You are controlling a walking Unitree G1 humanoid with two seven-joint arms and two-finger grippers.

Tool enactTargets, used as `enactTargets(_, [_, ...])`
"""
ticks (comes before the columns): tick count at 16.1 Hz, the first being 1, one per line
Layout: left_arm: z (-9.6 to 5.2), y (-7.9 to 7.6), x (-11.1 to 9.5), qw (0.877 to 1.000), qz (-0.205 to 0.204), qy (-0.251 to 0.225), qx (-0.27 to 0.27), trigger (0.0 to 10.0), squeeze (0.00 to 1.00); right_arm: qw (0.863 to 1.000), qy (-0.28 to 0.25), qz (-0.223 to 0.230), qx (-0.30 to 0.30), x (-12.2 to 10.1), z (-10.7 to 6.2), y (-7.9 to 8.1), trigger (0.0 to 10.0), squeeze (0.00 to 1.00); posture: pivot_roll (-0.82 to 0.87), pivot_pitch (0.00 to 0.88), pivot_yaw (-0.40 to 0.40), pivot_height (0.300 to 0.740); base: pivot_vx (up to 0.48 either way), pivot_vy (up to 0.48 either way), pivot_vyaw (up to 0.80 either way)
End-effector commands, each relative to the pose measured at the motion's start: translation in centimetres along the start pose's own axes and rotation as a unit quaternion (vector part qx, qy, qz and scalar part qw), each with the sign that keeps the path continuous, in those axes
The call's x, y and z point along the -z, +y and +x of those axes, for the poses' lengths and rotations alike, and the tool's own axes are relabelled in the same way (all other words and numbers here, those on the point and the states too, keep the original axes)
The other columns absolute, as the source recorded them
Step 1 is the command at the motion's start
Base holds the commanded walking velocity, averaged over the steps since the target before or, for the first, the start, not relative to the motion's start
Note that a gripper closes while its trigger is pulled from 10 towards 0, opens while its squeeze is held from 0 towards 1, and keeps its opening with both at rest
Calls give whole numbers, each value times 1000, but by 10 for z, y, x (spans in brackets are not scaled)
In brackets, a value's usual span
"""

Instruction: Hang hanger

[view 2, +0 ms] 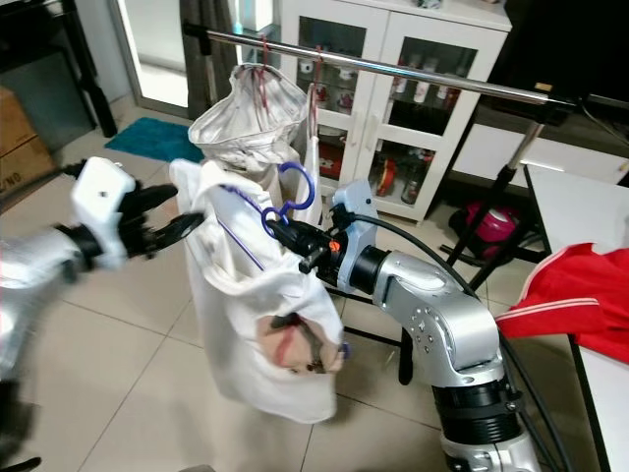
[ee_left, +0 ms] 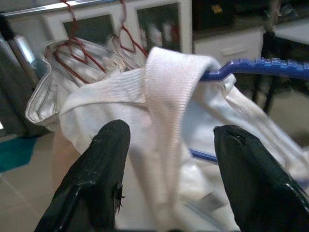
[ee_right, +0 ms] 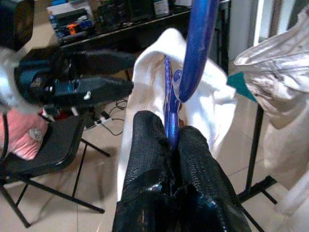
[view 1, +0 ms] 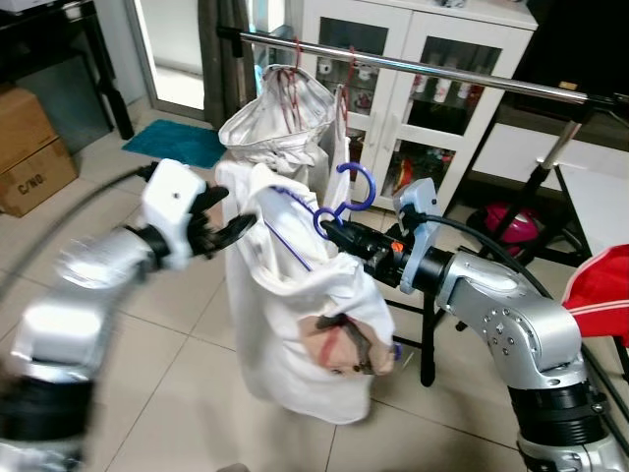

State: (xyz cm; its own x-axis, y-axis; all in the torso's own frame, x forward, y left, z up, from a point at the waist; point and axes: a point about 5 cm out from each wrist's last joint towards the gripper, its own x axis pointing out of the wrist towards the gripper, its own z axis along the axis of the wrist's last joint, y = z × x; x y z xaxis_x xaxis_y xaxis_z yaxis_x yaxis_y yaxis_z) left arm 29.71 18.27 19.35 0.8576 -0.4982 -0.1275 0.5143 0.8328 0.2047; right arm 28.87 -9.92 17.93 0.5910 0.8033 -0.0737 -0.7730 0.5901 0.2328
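Below the far rail (view 1: 413,67), your right gripper (view 1: 334,234) is clamped on the blue hanger (view 1: 346,193) carrying the white garment (view 1: 300,315). Your left gripper (view 1: 231,228), fingers apart, sits at its left shoulder. Raise it steadily; keep the hook upright and facing the rail.

Evenly lit by soft indoor daylight, brightest near the doorway (view 1: 172,49) at the back. Faint glare on the metal rail (view 1: 442,74). Heavily motion-blurred along the left arm (view 1: 69,295); soft throughout the left wrist view, sharper in the right wrist view.
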Motion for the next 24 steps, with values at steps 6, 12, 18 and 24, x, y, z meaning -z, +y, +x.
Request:
enactTargets(6, [16, -24, 29, 993, -79, 19, -82, 10000, 839, 1000, -10, 23, -14, -6, 1, 5, 0, 0, -72, 0, -75, 740, 0, 0, 0])
enactTargets(12, [21, -36, 42, 989, -119, 34, -78, 0, 0, 1000, -10, 21, -17, -7, 1, 6, 0, 0, -74, 0, -72, 740, 0, 0, 0])
enactTargets(18, [21, -37, 47, 987, -132, 43, -80, 0, 0, 1000, -12, 20, -16, -7, 2, 6, 0, 0, -71, 0, -71, 740, 0, 0, 0])
enactTargets(24, [20, -35, 46, 987, -133, 39, -87, 0, 0, 1000, -13, 19, -12, -7, 2, 4, 0, 0, -71, 0, -70, 740, 0, 0, 0])
